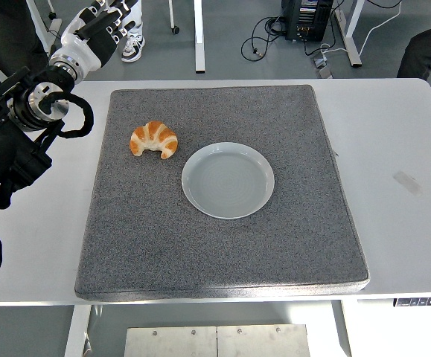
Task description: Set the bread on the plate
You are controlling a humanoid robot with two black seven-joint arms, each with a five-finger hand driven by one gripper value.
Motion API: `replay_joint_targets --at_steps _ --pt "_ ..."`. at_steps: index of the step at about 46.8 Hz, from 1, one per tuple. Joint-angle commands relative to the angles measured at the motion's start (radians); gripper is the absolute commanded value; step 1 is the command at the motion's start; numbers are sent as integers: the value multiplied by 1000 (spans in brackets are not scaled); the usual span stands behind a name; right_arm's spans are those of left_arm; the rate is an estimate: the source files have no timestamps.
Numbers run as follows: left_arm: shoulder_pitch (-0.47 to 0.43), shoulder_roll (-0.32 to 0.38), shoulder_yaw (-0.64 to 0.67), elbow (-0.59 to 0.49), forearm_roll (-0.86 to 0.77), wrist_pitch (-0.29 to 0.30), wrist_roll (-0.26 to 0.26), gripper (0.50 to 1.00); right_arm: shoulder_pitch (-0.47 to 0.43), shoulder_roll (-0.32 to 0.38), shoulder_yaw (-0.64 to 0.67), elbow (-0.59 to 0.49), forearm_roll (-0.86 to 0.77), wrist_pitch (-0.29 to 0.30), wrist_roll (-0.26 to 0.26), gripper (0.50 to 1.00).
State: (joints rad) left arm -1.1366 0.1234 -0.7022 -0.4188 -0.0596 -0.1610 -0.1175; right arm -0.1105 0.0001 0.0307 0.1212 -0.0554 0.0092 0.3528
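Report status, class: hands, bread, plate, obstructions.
Left hand open, raised beyond table's far-left corner. Croissant on grey mat, left of empty plate. Path unobstructed.

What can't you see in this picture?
- Left hand: head view, its fingertips are cut off by the top edge.
- Right arm: not in the head view at all.
- People at the top corners: only dark clothing and a white trouser leg with a sneaker show; the edges cut off the rest.
- Croissant underside: hidden against the mat.
- Plate: fully visible, empty.

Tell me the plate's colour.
Pale grey-white plate, plain, seen in the head view.
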Motion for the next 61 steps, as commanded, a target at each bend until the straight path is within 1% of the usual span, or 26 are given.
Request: replay_joint_targets --at_steps 1,10,14,16,19,22,24,28,31,34,37,39,43,45,48,51,56,61 --pt "0 2 -10 0 -3 0 1 989 0 0 0 0 0 0 0 1000" --pt "-15 31 -19 -2 10 -2 -10 989 0 0 0 0 0 0 0 1000" --pt "-18 30 -13 -5 18 -2 -45 989 0 0 0 0 0 0 0 1000" --pt "-23 27 -5 -11 33 1 -48 989 -1 0 0 0 0 0 0 1000" --pt "-29 16 -2 -14 53 23 -48 990 0 0 0 0 0 0 0 1000" --pt "-48 -1 -14 -18 61 69 -50 990 0 0 0 0 0 0 0 1000" --pt "-52 -4 1 -28 67 80 -50 990 0 0 0 0 0 0 0 1000" --pt "-55 11 12 -101 90 75 -45 990 0 0 0 0 0 0 0 1000" --pt "-54 50 13 -198 110 77 -45 990 0 0 0 0 0 0 0 1000" --pt "-55 76 26 -241 151 84 -39 989 0 0 0 0 0 0 0 1000" --pt "-69 84 76 -239 201 107 -34 984 0 0 0 0 0 0 0 1000" --pt "-92 87 145 -245 243 126 -43 984 0 0 0 0 0 0 0 1000" --pt "-133 131 266 -253 349 135 -60 986 0 0 0 0 0 0 0 1000" --pt "-150 151 300 -255 398 135 -68 986 0 0 0 0 0 0 0 1000" --pt "-189 159 326 -256 429 132 -65 986 0 0 0 0 0 0 0 1000" --pt "-213 166 358 -258 445 112 -68 987 0 0 0 0 0 0 0 1000" --pt "-259 214 498 -264 466 48 -76 987 0 0 0 0 0 0 0 1000" --pt "-302 226 616 -275 569 43 -123 987 0 0 0 0 0 0 0 1000"
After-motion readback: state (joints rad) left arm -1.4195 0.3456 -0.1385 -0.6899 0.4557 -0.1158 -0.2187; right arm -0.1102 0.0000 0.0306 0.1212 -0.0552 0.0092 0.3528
